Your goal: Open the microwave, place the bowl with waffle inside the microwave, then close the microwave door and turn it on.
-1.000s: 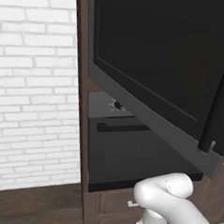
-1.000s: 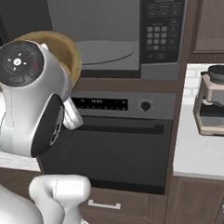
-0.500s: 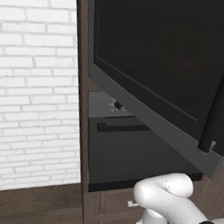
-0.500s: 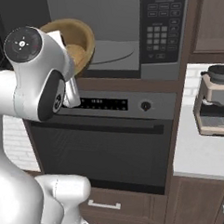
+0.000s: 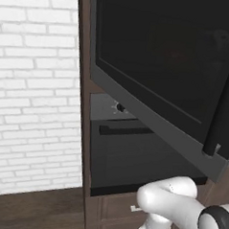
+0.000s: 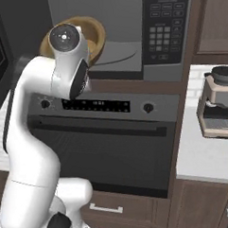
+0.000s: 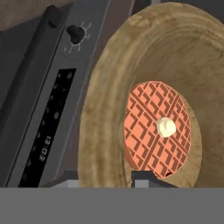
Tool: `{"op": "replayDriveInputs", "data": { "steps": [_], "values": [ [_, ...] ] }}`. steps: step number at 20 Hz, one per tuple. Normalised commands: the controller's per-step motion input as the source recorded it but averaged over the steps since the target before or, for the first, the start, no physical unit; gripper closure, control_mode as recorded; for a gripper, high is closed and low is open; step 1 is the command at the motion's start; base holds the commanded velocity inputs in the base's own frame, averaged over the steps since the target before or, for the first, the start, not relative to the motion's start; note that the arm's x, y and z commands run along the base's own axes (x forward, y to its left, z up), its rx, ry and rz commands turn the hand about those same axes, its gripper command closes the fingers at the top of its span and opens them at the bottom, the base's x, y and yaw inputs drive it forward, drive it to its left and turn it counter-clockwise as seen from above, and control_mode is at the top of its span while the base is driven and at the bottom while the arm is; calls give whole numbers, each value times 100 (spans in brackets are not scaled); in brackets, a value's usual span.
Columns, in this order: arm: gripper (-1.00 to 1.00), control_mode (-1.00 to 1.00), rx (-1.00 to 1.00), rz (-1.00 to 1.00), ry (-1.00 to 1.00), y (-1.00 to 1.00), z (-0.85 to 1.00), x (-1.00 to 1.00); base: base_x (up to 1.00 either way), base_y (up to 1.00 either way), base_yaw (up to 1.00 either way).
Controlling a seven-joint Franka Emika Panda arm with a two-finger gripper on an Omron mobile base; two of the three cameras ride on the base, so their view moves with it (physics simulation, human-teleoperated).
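Now tool (image 7: 111, 177) clamped on bowl (image 7: 109, 87) rim, waffle (image 7: 157, 131) inside, microwave door (image 5: 156, 90) open

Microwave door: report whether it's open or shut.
Open. The microwave door swings out over the oven, and the right base view shows the microwave cavity exposed, with the bowl at its mouth.

The bowl (image 6: 86, 37) has moved rightward into the microwave (image 6: 126, 37) opening.

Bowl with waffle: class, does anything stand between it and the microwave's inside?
Nothing visible does. The door hangs swung open, and the bowl, with the waffle in it, sits at the microwave's open mouth.
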Motion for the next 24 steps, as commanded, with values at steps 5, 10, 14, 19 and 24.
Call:
{"op": "replayDriveInputs", "data": {
  "steps": [5,10,14,19,24],
  "values": [
    [100,-100,14,31,0,3,31,68,0,0,0],
    [100,-100,5,26,0,2,30,67,0,0,0],
    [-100,-100,-1,8,0,28,2,41,0,0,0],
    [-100,-100,-15,0,0,25,-3,26,0,0,0],
    [-100,-100,-10,0,-3,0,-20,39,0,0,0]
  ]
}}
